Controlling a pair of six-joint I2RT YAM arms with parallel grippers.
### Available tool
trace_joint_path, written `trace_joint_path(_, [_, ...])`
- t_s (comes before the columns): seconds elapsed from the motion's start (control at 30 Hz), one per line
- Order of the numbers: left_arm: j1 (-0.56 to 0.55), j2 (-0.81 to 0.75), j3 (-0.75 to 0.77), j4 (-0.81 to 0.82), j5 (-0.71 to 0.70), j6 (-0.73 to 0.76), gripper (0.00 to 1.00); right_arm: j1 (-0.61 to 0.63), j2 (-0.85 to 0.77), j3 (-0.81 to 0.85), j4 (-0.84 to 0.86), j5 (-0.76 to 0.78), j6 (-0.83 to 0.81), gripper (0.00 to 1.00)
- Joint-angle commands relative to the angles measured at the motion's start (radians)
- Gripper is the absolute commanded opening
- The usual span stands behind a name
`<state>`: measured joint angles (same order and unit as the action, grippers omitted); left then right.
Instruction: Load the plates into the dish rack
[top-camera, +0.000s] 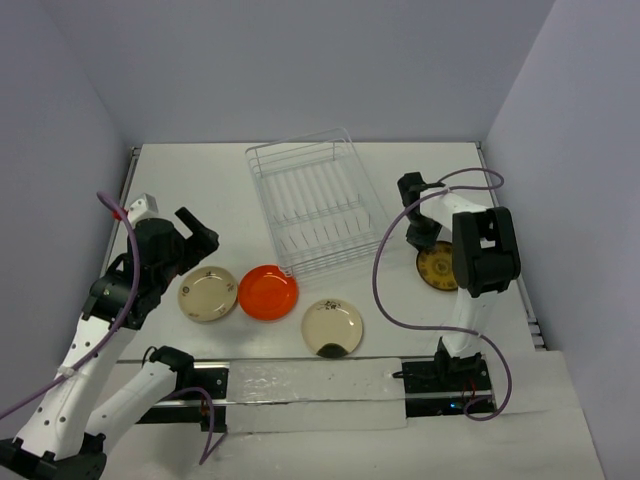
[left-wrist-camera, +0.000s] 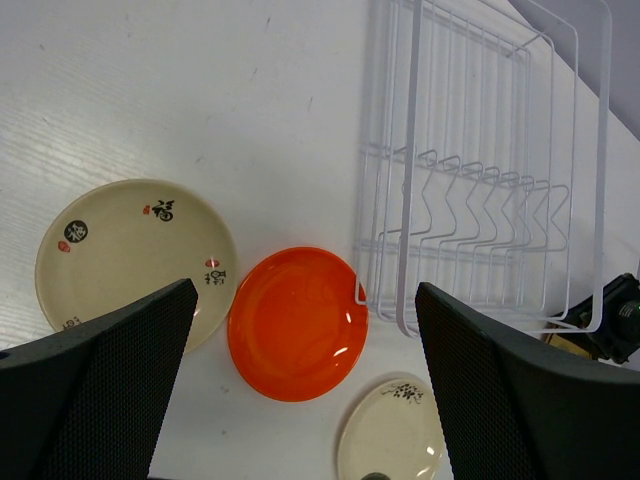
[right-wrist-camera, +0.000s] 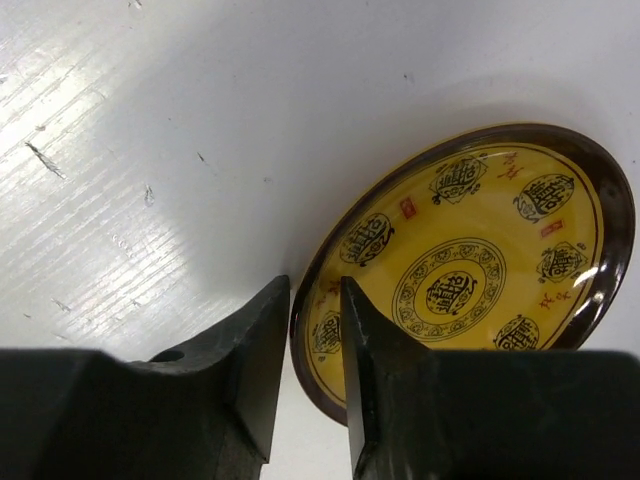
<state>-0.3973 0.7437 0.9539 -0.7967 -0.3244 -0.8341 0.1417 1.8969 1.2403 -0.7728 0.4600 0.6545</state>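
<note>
Right gripper (right-wrist-camera: 313, 300) pinches the yellow plate (right-wrist-camera: 465, 290) at its rim; left gripper (left-wrist-camera: 305, 290), spread wide, hovers empty above the table (left-wrist-camera: 200, 80).

The left arm (top-camera: 75, 370) and right arm (top-camera: 465, 310) have white links, black joints, black fingers (left-wrist-camera: 100, 390) and purple cables (top-camera: 377, 275).

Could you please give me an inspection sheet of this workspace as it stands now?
Surface: white table, lightly scuffed.
Job's things: dish rack empty, mid-back. Orange plate, left cream plate and near cream plate lie flat in front of it. Yellow plate lies to its right.
Clutter: nothing seen.
Hands: left hand open, raised, aimed toward the plates; right hand shut on the yellow plate's rim.
Cables: left purple cable follows its arm; right purple cable loops over the table.
Surroundings: plain pale walls.
</note>
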Motion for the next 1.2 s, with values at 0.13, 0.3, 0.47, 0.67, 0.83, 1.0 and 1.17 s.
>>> trace_joint_path(0.13, [0.008, 0.018, 0.022, 0.045, 0.022, 0.008, 0.99, 0.007, -0.032, -0.003, -0.033, 0.06, 0.033, 0.01])
trace_joint_path(0.3, [0.008, 0.021, 0.028, 0.044, 0.024, 0.007, 0.99, 0.012, -0.149, -0.005, -0.045, 0.077, 0.016, 0.0])
trace_joint_path(0.47, [0.008, 0.014, 0.031, 0.05, 0.03, 0.007, 0.99, 0.021, -0.348, 0.046, -0.071, 0.091, -0.057, 0.0])
trace_joint_path(0.67, [0.008, 0.005, 0.026, 0.047, 0.016, 0.006, 0.99, 0.021, -0.609, 0.086, 0.047, -0.064, -0.248, 0.0])
trace_joint_path(0.83, [0.008, 0.006, 0.029, 0.042, 0.003, 0.004, 0.99, 0.022, -0.712, 0.192, 0.188, -0.592, -0.487, 0.0])
trace_joint_path(1.0, [0.008, 0.012, 0.055, 0.02, -0.007, 0.006, 0.99, 0.025, -0.59, 0.356, 0.186, -1.13, -0.569, 0.0])
trace_joint_path(1.17, [0.007, 0.009, 0.083, -0.02, -0.047, 0.0, 0.99, 0.06, -0.429, 0.541, 0.1, -1.408, -0.66, 0.0])
